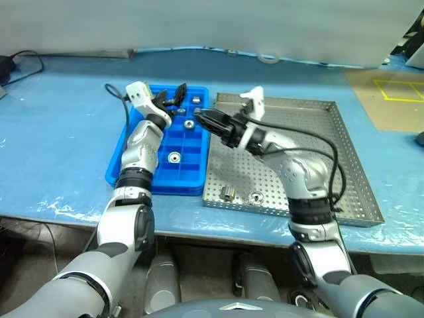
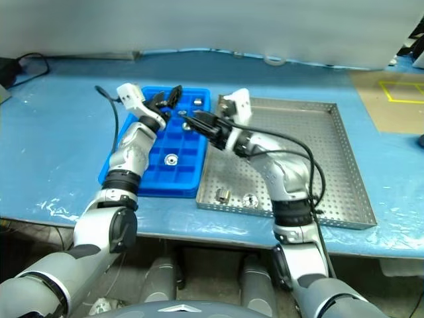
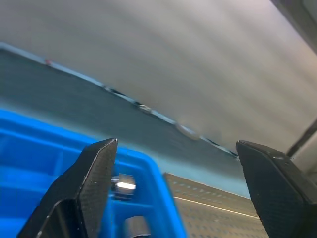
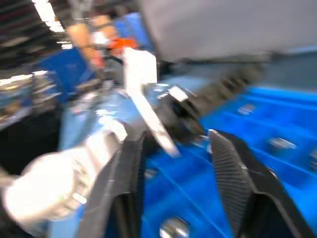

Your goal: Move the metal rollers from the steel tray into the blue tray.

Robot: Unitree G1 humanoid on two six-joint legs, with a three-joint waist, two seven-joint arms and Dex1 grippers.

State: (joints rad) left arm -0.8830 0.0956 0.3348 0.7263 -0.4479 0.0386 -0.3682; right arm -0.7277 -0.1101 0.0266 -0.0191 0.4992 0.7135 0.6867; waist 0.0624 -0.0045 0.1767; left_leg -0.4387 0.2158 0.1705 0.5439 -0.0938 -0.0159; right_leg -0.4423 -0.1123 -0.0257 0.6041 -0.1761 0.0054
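Two metal rollers (image 1: 228, 193) (image 1: 256, 197) lie near the front rim of the steel tray (image 1: 305, 119). To its left, the blue tray (image 1: 180, 180) holds several rollers in separate compartments: one (image 1: 174, 158) mid-tray, some (image 1: 189, 124) further back and one (image 1: 197, 99) at the far end. My left gripper (image 1: 173, 97) hovers over the tray's far end, open with nothing between its fingers (image 3: 94, 173). My right gripper (image 1: 201, 118) reaches left over the blue tray's right edge. In the right wrist view its fingers (image 4: 233, 173) stand apart, with nothing between them.
Both trays sit on a table under a blue cover, near its front edge (image 1: 199, 228). At the back lies a white tape ring (image 1: 268, 58), and a black cable (image 1: 26, 63) runs at the far left. A brown board with yellow markings (image 1: 391, 99) lies right of the steel tray.
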